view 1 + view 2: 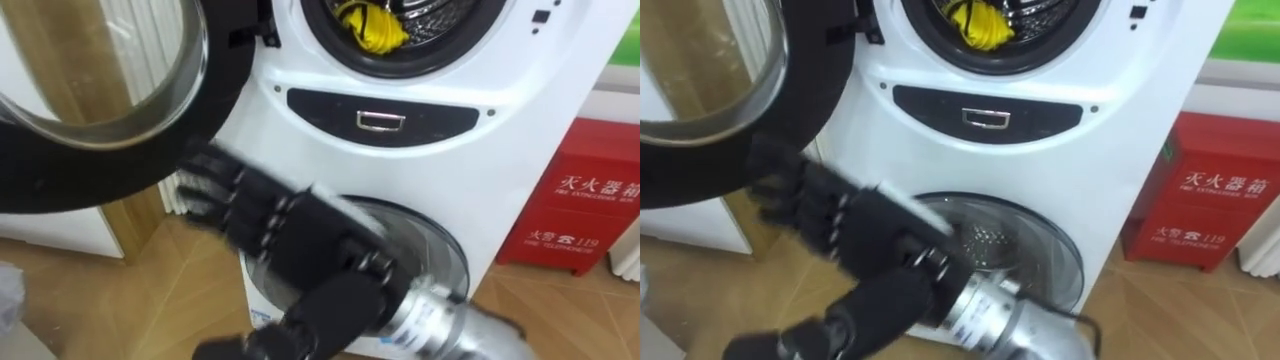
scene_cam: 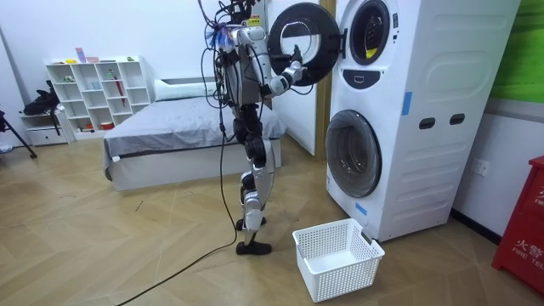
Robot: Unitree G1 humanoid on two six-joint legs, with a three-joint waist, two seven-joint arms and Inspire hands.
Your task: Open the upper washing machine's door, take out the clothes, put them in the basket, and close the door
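Right robot hand (image 1: 296, 232): released, with the fingers stretched out and spread and nothing in them. It reaches in from the lower right, in front of the washing machine (image 1: 520, 140).
Yellow cloth (image 1: 371, 27): above the robot hand and to its right, lying inside the open upper drum and well apart from the fingers.
Door (image 1: 222, 80): swung open, above and to the left of the robot hand. Its dark rim is near the fingertips; whether they touch cannot be told.
Dark panel (image 1: 380, 119): just above the robot hand, between it and the drum opening.
Lower door (image 1: 430, 250): closed, directly behind the robot hand and to its right.
Red cabinet (image 1: 585, 200): well to the right of the robot hand, beside the machine.
White basket (image 2: 340, 274): well below the robot hand, on the floor (image 2: 170, 255) in front of the machine.
Robot stance: upright before the machine, with its right arm raised toward the open door.
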